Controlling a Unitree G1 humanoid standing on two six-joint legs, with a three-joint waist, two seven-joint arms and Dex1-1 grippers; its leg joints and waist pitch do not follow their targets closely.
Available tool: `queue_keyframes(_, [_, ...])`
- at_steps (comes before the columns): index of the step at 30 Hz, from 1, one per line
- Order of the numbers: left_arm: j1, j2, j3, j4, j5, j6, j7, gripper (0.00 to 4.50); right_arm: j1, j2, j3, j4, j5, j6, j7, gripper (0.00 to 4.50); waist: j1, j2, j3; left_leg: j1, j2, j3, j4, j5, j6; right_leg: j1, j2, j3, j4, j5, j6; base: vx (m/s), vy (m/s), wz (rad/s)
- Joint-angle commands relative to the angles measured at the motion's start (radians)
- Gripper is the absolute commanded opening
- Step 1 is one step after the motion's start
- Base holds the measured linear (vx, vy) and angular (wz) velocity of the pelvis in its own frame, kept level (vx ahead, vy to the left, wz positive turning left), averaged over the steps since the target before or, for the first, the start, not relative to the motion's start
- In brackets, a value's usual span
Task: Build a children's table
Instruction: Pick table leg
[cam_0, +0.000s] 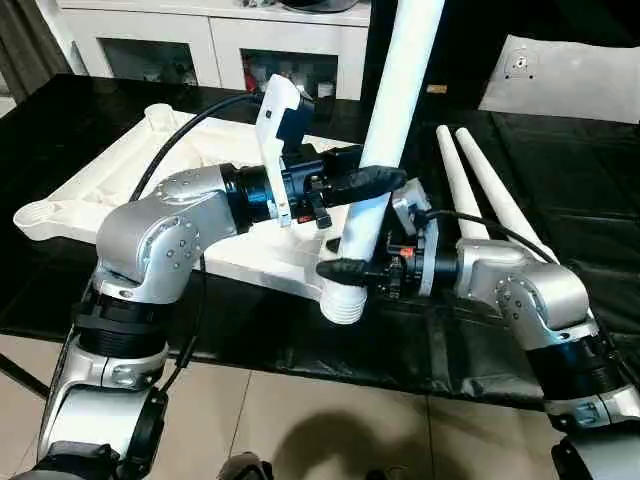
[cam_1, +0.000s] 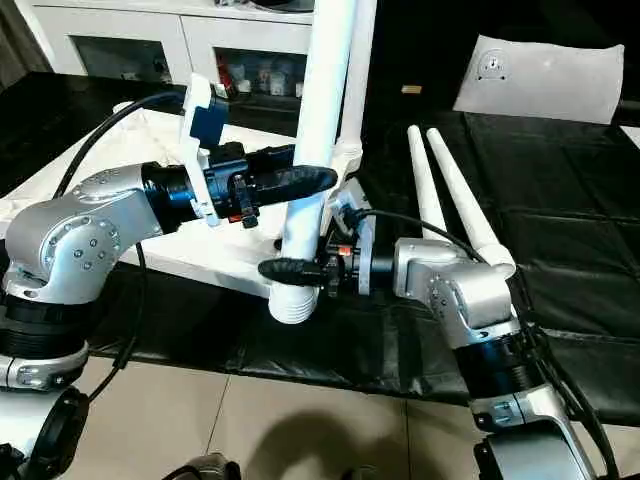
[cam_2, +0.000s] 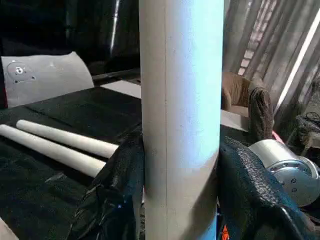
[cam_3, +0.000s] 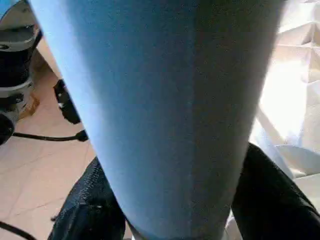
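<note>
- We keep the leg (cam_0: 395, 120) upright and hold its ribbed end in the air by the table top (cam_0: 110, 190), which lies underside up on the black tabletop (cam_0: 560, 180).
- Our left tool (cam_0: 372, 182) pinches the leg higher up; the right tool (cam_0: 345, 268) pinches it just above the ribbed end.
- Two spare legs (cam_0: 478, 190) lie to the right.

Black-covered bench (cam_0: 560, 190) carrying white tabletop (cam_0: 110, 180), lying ribbed underside up at left. Two loose tapered legs (cam_0: 480, 190) lying side by side at right, slightly apart. Flat white panel (cam_0: 570, 75) resting at far right. Tiled floor (cam_0: 300, 420) showing near.
</note>
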Motion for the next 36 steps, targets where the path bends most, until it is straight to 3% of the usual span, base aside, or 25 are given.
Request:
queue_keyframes(1, [-0.033, 0.004, -0.014, -0.023, 0.009, -0.017, -0.018, 1.75, 0.001, -0.013, 0.015, -0.019, -0.003, 0.014, 0.012, 2.37, -0.001, -0.021, -0.086, 0.008, 0.004, 0.007, -0.061, -0.111, 0.008, 0.064, -0.055, 0.033, -0.073, -0.241, -0.147, 0.000, 0.000, 0.00])
queue_keyframes(5, [-0.038, 0.008, -0.022, -0.016, 0.017, -0.024, -0.026, 1.75, 0.007, -0.018, 0.026, -0.021, -0.009, 0.017, 0.020, 2.02, -0.001, -0.019, -0.086, 0.009, 0.005, 0.007, -0.060, -0.109, 0.006, 0.063, -0.055, 0.033, -0.072, -0.238, -0.146, 0.000, 0.000, 0.00])
queue_keyframes(16, [-0.045, 0.022, -0.046, -0.019, 0.042, -0.041, -0.040, 1.75, 0.008, -0.017, 0.035, -0.021, -0.014, 0.018, 0.021, 1.95, 0.000, -0.016, -0.087, 0.009, 0.004, 0.006, -0.060, -0.112, 0.004, 0.063, -0.055, 0.033, -0.072, -0.239, -0.148, 0.000, 0.000, 0.00])
queue_keyframes(19, [-0.053, 0.006, -0.030, -0.026, 0.013, 0.004, -0.015, 1.75, 0.013, -0.006, 0.031, -0.022, -0.015, 0.008, 0.011, 1.95, -0.001, -0.014, -0.087, 0.009, 0.004, 0.007, -0.059, -0.113, 0.002, 0.063, -0.054, 0.033, -0.071, -0.233, -0.151, 0.000, 0.000, 0.00])
queue_keyframes(20, [-0.054, -0.006, -0.012, -0.032, -0.020, 0.026, -0.018, 2.31, 0.016, -0.001, 0.030, -0.022, -0.017, 0.002, 0.006, 1.95, 0.000, -0.014, -0.087, 0.009, 0.004, 0.007, -0.059, -0.113, 0.002, 0.063, -0.054, 0.033, -0.070, -0.230, -0.154, 0.000, 0.000, 0.00])
queue_keyframes(25, [-0.049, -0.063, 0.047, -0.062, -0.126, 0.056, -0.002, 2.54, 0.030, 0.021, 0.013, -0.027, -0.005, 0.020, -0.029, 1.93, 0.000, -0.007, -0.088, 0.007, 0.003, 0.006, -0.058, -0.112, 0.003, 0.065, -0.053, 0.032, -0.068, -0.197, -0.177, 0.000, 0.000, 0.00])
queue_keyframes(26, [-0.048, -0.073, 0.053, -0.065, -0.137, 0.056, 0.003, 2.87, 0.034, 0.027, 0.006, -0.030, 0.005, 0.026, -0.032, 1.93, 0.000, -0.010, -0.088, 0.006, 0.002, 0.007, -0.057, -0.115, 0.006, 0.066, -0.053, 0.032, -0.071, -0.196, -0.177, 0.000, 0.000, 0.00])
queue_keyframes(28, [-0.046, -0.086, 0.060, -0.068, -0.147, 0.055, 0.012, 2.93, 0.038, 0.032, -0.001, -0.034, 0.014, 0.032, -0.036, 1.93, 0.001, -0.010, -0.088, 0.008, 0.002, 0.006, -0.058, -0.124, 0.008, 0.066, -0.053, 0.031, -0.072, -0.205, -0.176, 0.000, 0.000, 0.00])
queue_keyframes(31, [-0.033, -0.157, 0.101, -0.065, -0.164, 0.023, 0.072, 3.12, 0.047, 0.065, -0.031, -0.032, 0.011, -0.007, -0.085, 1.93, 0.001, -0.003, -0.087, 0.009, 0.004, 0.005, -0.058, -0.136, 0.002, 0.064, -0.054, 0.031, -0.075, -0.214, -0.177, 0.000, 0.000, 0.00])
queue_keyframes(32, [-0.029, -0.168, 0.111, -0.063, -0.172, 0.020, 0.082, 3.38, 0.051, 0.076, -0.042, -0.032, 0.012, -0.018, -0.101, 1.93, 0.000, -0.007, -0.088, 0.007, 0.003, 0.004, -0.060, -0.139, 0.001, 0.066, -0.054, 0.029, -0.076, -0.226, -0.168, 0.000, 0.000, 0.00])
queue_keyframes(36, [-0.009, -0.232, 0.213, -0.045, -0.281, 0.019, 0.141, 3.51, 0.070, 0.147, -0.121, -0.057, 0.025, -0.067, -0.216, 1.93, -0.001, -0.005, -0.087, 0.007, 0.002, 0.005, -0.058, -0.147, -0.004, 0.064, -0.055, 0.030, -0.079, -0.248, -0.164, 0.000, 0.000, 0.00])
